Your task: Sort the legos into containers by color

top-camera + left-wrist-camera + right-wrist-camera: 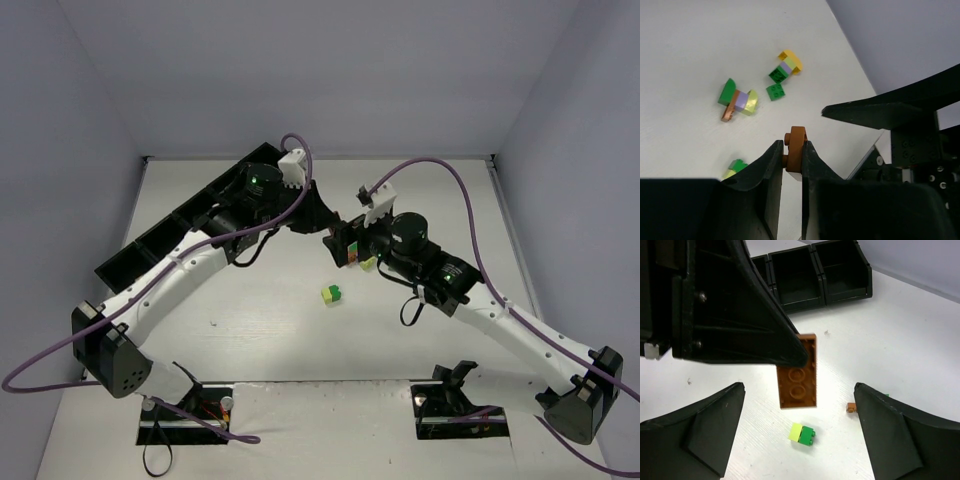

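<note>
The matte black fingers (771, 167) of the left gripper (792, 148) fill the bottom of the left wrist view. They are pressed almost together, clamping a brown plate (797, 374) by its broad faces. The plate is a flat oblong of glossy plastic, and the face shown to the right wrist camera has round rings moulded into it. It hangs over the white table (900, 340).

The right gripper (799, 386) is spread wide and holds nothing. Its two broad, wedge-shaped fingers stand well apart on either side of the plate's lower end.

On the table just past that lower end lies a lime-and-green brick (801, 434), two small studded blocks joined side by side. A small brown piece (851, 407) sits to the right of the plate. Beyond the plate's far end is the black tray (845, 294), with smooth-walled square compartments in a row.

In the left wrist view, further bricks lie beyond the plate: a single green brick (775, 92), a stack of yellow, lilac and green (786, 67), and a joined cluster of green, lilac, lime and brown (738, 100) with one rounded end.
</note>
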`<state>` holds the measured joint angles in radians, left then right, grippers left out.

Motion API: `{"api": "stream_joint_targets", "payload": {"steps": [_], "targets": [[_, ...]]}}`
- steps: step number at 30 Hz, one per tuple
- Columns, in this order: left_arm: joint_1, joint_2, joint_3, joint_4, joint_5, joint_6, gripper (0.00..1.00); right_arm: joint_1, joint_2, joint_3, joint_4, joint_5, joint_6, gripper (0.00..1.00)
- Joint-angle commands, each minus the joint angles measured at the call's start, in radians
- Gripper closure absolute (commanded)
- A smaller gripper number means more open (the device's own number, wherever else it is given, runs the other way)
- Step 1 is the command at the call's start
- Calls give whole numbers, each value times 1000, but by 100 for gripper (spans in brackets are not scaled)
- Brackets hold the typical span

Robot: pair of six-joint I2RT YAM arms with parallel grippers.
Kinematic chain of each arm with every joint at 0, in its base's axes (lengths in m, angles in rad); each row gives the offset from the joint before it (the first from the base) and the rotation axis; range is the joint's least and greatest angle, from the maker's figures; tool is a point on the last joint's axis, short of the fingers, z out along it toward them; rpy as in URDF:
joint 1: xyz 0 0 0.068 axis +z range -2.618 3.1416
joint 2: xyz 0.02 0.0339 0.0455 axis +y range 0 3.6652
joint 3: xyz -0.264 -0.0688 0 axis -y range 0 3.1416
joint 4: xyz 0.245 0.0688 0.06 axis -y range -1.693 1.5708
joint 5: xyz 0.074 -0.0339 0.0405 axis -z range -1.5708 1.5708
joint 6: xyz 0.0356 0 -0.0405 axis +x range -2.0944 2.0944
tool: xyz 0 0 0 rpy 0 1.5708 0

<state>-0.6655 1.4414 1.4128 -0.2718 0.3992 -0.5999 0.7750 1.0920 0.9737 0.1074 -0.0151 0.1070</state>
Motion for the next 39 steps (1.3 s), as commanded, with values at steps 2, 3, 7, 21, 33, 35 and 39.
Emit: {"api": "stream_joint_targets", "payload": {"steps": [2,3,7,21,33,35,39], "targets": [[73,-97,3,-36,-112,87,100,7,-4,6,43,12,17,8],[96,-107,-3,-59,-128,94,100,7,-4,6,32,47,20,7],[225,-163,-69,-145,-325,130,100,6,-9,-15,14,96,29,5],[697,-63,-207,-158,-625,176,93,6,51,-67,-49,141,106,7],[756,103,-196,-109,-637,181,63,7,92,-115,-77,130,160,9],[758,109,-192,-113,-617,180,60,7,92,-122,-78,127,163,9],[747,68,-189,-127,-559,178,55,6,94,-130,-84,121,169,10]]}}
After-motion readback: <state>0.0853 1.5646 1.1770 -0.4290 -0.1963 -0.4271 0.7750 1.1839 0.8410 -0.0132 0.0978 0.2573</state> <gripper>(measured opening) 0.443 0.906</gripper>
